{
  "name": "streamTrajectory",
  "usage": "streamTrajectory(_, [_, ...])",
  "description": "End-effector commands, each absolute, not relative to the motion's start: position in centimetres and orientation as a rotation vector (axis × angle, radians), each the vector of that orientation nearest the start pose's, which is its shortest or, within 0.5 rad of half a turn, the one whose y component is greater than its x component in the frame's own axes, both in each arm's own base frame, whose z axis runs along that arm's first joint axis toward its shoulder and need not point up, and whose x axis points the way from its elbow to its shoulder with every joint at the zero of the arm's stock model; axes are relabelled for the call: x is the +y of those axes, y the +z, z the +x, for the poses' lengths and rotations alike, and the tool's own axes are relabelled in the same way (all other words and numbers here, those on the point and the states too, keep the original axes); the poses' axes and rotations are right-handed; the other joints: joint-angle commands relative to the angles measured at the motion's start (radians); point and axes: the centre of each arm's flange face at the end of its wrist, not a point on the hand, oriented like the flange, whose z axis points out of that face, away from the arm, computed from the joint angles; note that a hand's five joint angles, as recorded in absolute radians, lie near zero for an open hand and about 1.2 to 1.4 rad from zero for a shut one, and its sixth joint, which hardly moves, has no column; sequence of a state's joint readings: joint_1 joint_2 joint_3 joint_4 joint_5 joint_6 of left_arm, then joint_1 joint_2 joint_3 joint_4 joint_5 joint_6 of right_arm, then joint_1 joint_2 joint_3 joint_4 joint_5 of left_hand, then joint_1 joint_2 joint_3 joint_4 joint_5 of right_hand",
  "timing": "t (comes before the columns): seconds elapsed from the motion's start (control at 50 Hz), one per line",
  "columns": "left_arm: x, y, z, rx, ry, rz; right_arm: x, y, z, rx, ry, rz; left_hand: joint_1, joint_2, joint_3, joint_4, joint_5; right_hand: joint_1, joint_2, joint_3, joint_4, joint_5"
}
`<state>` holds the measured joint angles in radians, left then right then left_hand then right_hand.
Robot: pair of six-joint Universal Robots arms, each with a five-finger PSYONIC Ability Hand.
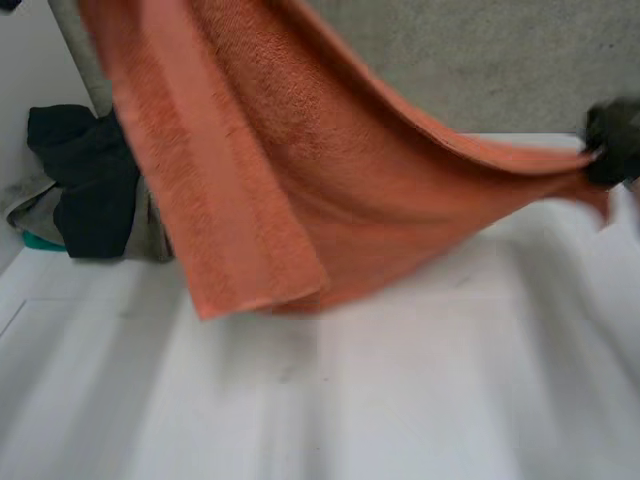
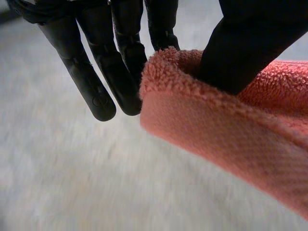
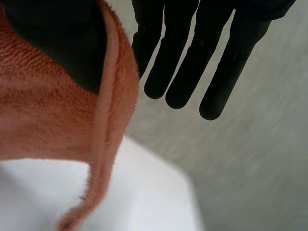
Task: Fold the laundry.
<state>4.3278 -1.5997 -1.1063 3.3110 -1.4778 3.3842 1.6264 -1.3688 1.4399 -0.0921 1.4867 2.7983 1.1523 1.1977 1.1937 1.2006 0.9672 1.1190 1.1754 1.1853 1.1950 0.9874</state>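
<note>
An orange terry towel (image 1: 280,170) hangs spread in the air above the white table (image 1: 400,390), its lower hem just over the tabletop. My right hand (image 1: 612,142) holds one corner out at the right, pulling that edge taut. In the right wrist view the thumb of my right hand (image 3: 62,43) pinches the towel's hemmed edge (image 3: 43,120) against a finger, the other fingers straight. In the left wrist view my left hand (image 2: 96,82) pinches another corner of the towel (image 2: 231,139) between thumb and fingers, high at the left.
A heap of dark clothes (image 1: 90,180) with grey cloth and something teal beneath lies at the table's far left. Grey floor shows beyond the table.
</note>
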Motion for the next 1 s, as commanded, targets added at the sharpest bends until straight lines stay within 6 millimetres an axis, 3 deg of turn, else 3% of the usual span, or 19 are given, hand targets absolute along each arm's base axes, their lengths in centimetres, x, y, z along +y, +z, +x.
streamTrajectory(0.02, [-28.5, 41.8, -20.6, 1.785, -2.569, 0.554, -31.3, 38.9, 13.3, 2.277, -2.392, -0.936, 0.244, 0.199, 0.203, 0.196, 0.254, 0.277, 0.221, 0.211, 0.201, 0.234])
streamTrajectory(0.06, [-28.7, 40.6, -20.2, 1.856, -2.508, 0.559, -30.6, 40.5, 12.7, 2.316, -2.356, -0.983, 0.244, 0.199, 0.203, 0.196, 0.254, 0.277, 0.221, 0.211, 0.201, 0.234])
streamTrajectory(0.12, [-28.6, 38.1, -20.1, 1.987, -2.403, 0.587, -30.8, 41.0, 12.0, 2.361, -2.285, -1.034, 0.244, 0.199, 0.203, 0.196, 0.254, 0.277, 0.221, 0.211, 0.201, 0.234])
streamTrajectory(0.2, [-29.2, 34.7, -20.5, 2.114, -2.283, 0.683, -32.8, 39.6, 11.6, 2.389, -2.171, -1.096, 0.244, 0.199, 0.203, 0.196, 0.254, 0.277, 0.221, 0.211, 0.201, 0.234])
streamTrajectory(0.32, [-32.0, 28.9, -21.6, 2.239, -2.096, 0.848, -35.8, 35.0, 11.6, 2.460, -1.972, -1.090, 0.244, 0.199, 0.203, 0.196, 0.254, 0.277, 0.221, 0.211, 0.201, 0.234])
streamTrajectory(0.38, [-33.9, 28.1, -22.0, 2.207, -2.093, 0.871, -38.3, 32.7, 11.3, 2.480, -1.955, -1.042, 0.244, 0.199, 0.203, 0.196, 0.254, 0.277, 0.221, 0.211, 0.201, 0.234])
streamTrajectory(0.44, [-37.2, 28.6, -23.0, 2.082, -2.190, 0.872, -40.2, 32.5, 12.2, 2.410, -2.076, -1.000, 0.244, 0.199, 0.203, 0.196, 0.254, 0.277, 0.221, 0.211, 0.201, 0.234])
streamTrajectory(0.46, [-38.1, 29.1, -23.4, 2.029, -2.235, 0.865, -41.5, 33.1, 13.0, 2.339, -2.207, -0.954, 0.244, 0.199, 0.203, 0.196, 0.254, 0.277, 0.221, 0.211, 0.201, 0.234])
streamTrajectory(0.5, [-40.5, 31.5, -24.2, 1.823, -2.396, 0.813, -43.0, 34.3, 13.2, 2.255, -2.384, -0.871, 0.244, 0.199, 0.203, 0.196, 0.254, 0.277, 0.221, 0.211, 0.201, 0.234])
streamTrajectory(0.54, [-42.0, 34.6, -24.7, 1.589, -2.561, 0.734, -44.5, 37.4, 13.5, 2.058, -2.680, -0.705, 0.244, 0.199, 0.203, 0.196, 0.254, 0.277, 0.221, 0.211, 0.201, 0.234])
streamTrajectory(0.62, [-42.9, 39.6, -25.2, 1.165, -2.787, 0.589, -45.2, 42.2, 14.1, 1.657, -3.036, -0.473, 0.244, 0.199, 0.203, 0.196, 0.254, 0.277, 0.221, 0.211, 0.201, 0.234])
streamTrajectory(0.66, [-43.0, 40.6, -25.1, 1.052, -2.846, 0.542, -44.9, 43.3, 14.9, 1.526, -3.095, -0.456, 0.244, 0.199, 0.203, 0.196, 0.254, 0.277, 0.221, 0.211, 0.201, 0.234])
streamTrajectory(0.72, [-43.3, 41.5, -24.9, 0.954, -2.915, 0.478, -44.3, 43.3, 15.7, 1.520, -3.075, -0.481, 0.244, 0.199, 0.203, 0.196, 0.254, 0.277, 0.221, 0.211, 0.201, 0.234])
streamTrajectory(0.78, [-44.1, 39.9, -24.7, 1.043, -2.916, 0.447, -44.3, 41.7, 16.1, 1.617, -2.997, -0.520, 0.244, 0.199, 0.203, 0.196, 0.254, 0.277, 0.221, 0.211, 0.201, 0.234])
streamTrajectory(0.86, [-44.4, 36.4, -24.8, 1.231, -2.848, 0.497, -44.6, 38.9, 16.2, 1.784, -2.870, -0.567, 0.244, 0.199, 0.203, 0.196, 0.254, 0.277, 0.221, 0.211, 0.201, 0.234])
streamTrajectory(0.92, [-44.4, 32.6, -25.0, 1.414, -2.764, 0.545, -44.9, 35.8, 16.4, 1.918, -2.744, -0.622, 0.244, 0.199, 0.203, 0.196, 0.254, 0.277, 0.221, 0.211, 0.201, 0.234])
streamTrajectory(0.94, [-44.0, 31.0, -25.1, 1.496, -2.721, 0.571, -45.2, 33.8, 16.4, 1.994, -2.663, -0.656, 0.244, 0.199, 0.203, 0.196, 0.254, 0.277, 0.221, 0.211, 0.201, 0.234])
streamTrajectory(0.98, [-43.6, 29.0, -25.1, 1.583, -2.670, 0.595, -45.4, 31.7, 16.6, 2.061, -2.584, -0.697, 0.244, 0.199, 0.203, 0.196, 0.254, 0.277, 0.221, 0.211, 0.201, 0.234])
streamTrajectory(1.0, [-43.4, 27.7, -25.0, 1.639, -2.635, 0.609, -45.5, 29.5, 16.7, 2.138, -2.500, -0.740, 0.244, 0.199, 0.203, 0.196, 0.254, 0.277, 0.221, 0.211, 0.201, 0.234])
